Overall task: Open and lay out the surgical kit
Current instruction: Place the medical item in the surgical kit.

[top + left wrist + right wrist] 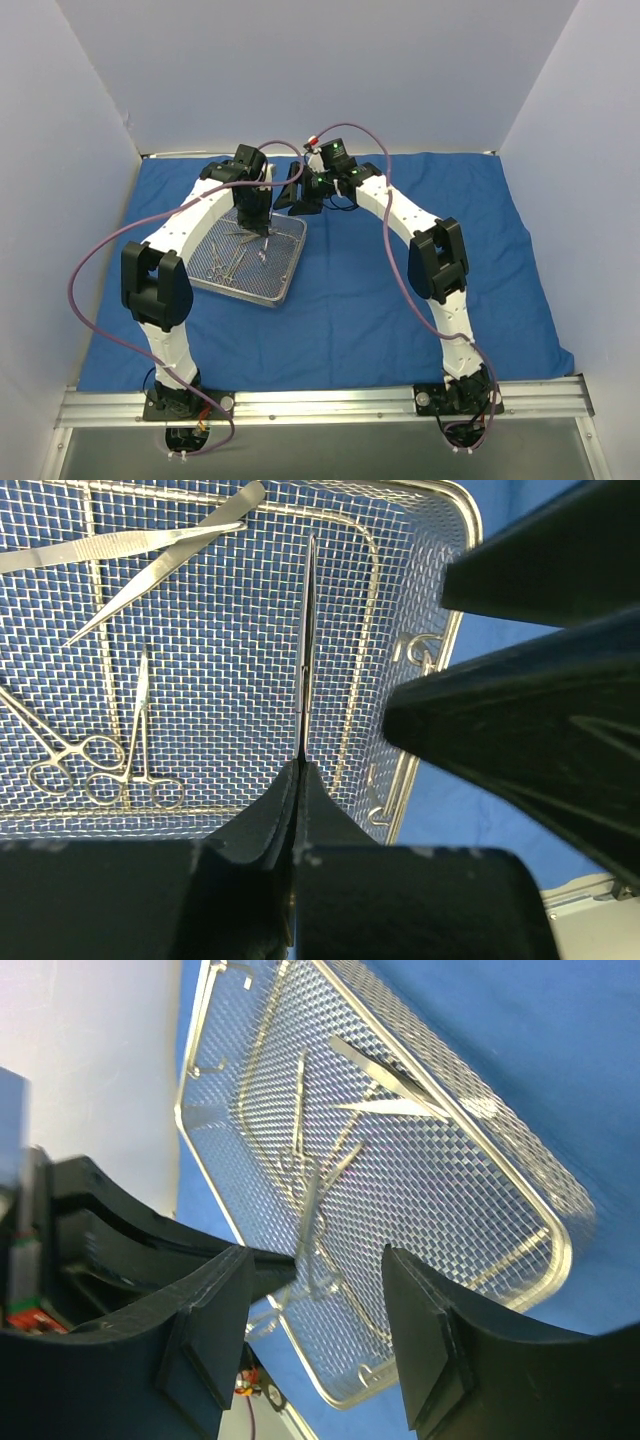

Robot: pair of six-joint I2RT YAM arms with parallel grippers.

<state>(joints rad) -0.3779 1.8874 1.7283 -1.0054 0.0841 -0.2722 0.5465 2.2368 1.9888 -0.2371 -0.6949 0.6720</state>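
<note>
— Where does the kit sit?
— The blue cloth wrap (400,300) is spread, softly rumpled, over the counter. The wire-mesh tray (238,294), a shallow rectangle of silver grid with a rounded wire rim, lies on the cloth left of the middle.
— And the left fingers (255,825)?
— They are pressed together on one thin steel instrument (306,650), seen edge-on as a bare line running out over the mesh. The top view shows only that they are low over the tray's far end.
— What else is inside?
— The left wrist view picks out flat tweezers (150,545) and ring-handled clamps (130,760) lying on the mesh.
— The right fingers (210,1320)?
— Matte black and spread wide with nothing between them, just beyond the tray's far right corner. The right wrist view looks through the gap onto the tray.
</note>
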